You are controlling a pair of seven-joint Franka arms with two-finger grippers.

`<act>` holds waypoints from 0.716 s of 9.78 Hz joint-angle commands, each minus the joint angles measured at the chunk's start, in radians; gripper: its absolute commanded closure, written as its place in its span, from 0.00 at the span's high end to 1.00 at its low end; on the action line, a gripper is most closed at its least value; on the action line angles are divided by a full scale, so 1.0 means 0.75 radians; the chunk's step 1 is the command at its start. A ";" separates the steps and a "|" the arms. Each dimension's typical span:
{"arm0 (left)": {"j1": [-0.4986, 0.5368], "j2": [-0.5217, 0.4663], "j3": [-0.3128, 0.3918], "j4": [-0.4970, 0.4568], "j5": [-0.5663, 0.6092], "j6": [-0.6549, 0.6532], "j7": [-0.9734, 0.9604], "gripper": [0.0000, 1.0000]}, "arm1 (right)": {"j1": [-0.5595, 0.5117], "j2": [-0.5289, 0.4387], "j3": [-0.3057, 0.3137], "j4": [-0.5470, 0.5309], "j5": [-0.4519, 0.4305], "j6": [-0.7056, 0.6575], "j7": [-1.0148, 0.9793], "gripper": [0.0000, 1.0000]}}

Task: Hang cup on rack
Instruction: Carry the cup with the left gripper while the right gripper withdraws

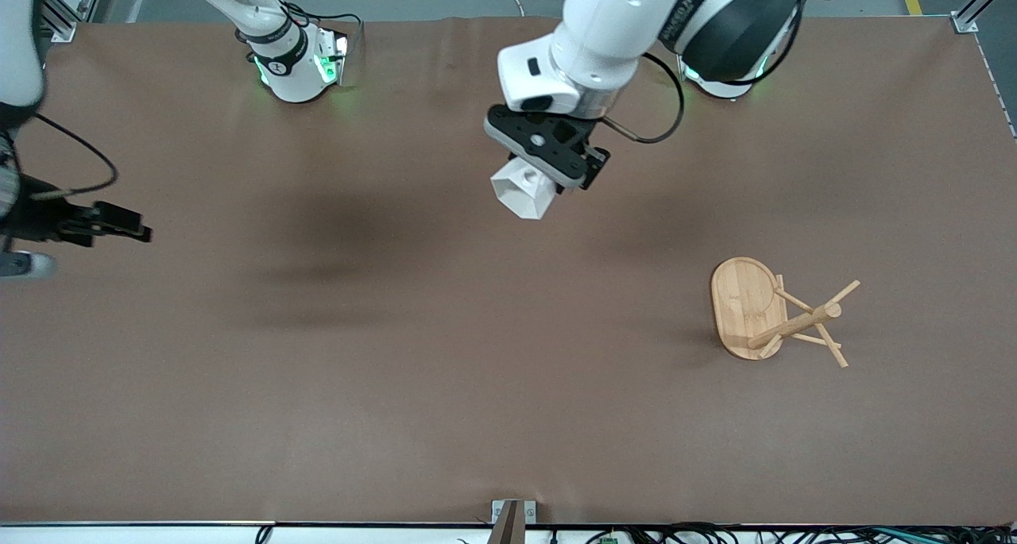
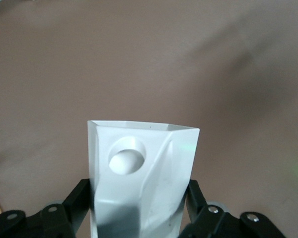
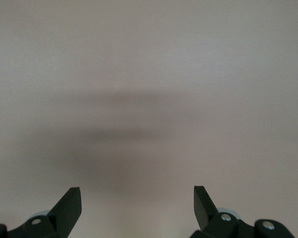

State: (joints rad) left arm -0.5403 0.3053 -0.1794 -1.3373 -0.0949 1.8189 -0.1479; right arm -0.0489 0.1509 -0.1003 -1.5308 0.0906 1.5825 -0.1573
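Left claw grips the white faceted cup, handle hole showing, above the counter; rack apart; right claw moves open.

High front camera faces the arms; wrist cameras look close over the table

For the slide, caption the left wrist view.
Left gripper shut on the white cup, handle hole facing the camera, above the bare brown table.
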 commanded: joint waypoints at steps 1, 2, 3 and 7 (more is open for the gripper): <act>0.104 0.018 -0.002 -0.019 -0.006 -0.016 -0.018 0.00 | -0.004 0.005 -0.113 0.149 -0.023 -0.107 -0.092 1.00; 0.168 0.018 -0.002 -0.017 -0.010 -0.016 -0.013 0.00 | -0.004 0.012 -0.166 0.163 -0.023 -0.104 -0.162 1.00; 0.231 0.018 -0.002 -0.013 -0.013 -0.016 -0.009 0.00 | -0.006 -0.001 -0.193 0.184 -0.023 -0.112 -0.193 1.00; 0.350 0.014 -0.002 -0.076 -0.013 -0.063 -0.107 0.00 | -0.015 -0.086 -0.064 0.182 -0.094 -0.232 0.211 1.00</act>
State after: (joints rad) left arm -0.2771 0.3099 -0.1764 -1.3471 -0.0961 1.7886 -0.1962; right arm -0.0609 0.1110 -0.2181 -1.3905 0.0745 1.4347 -0.1190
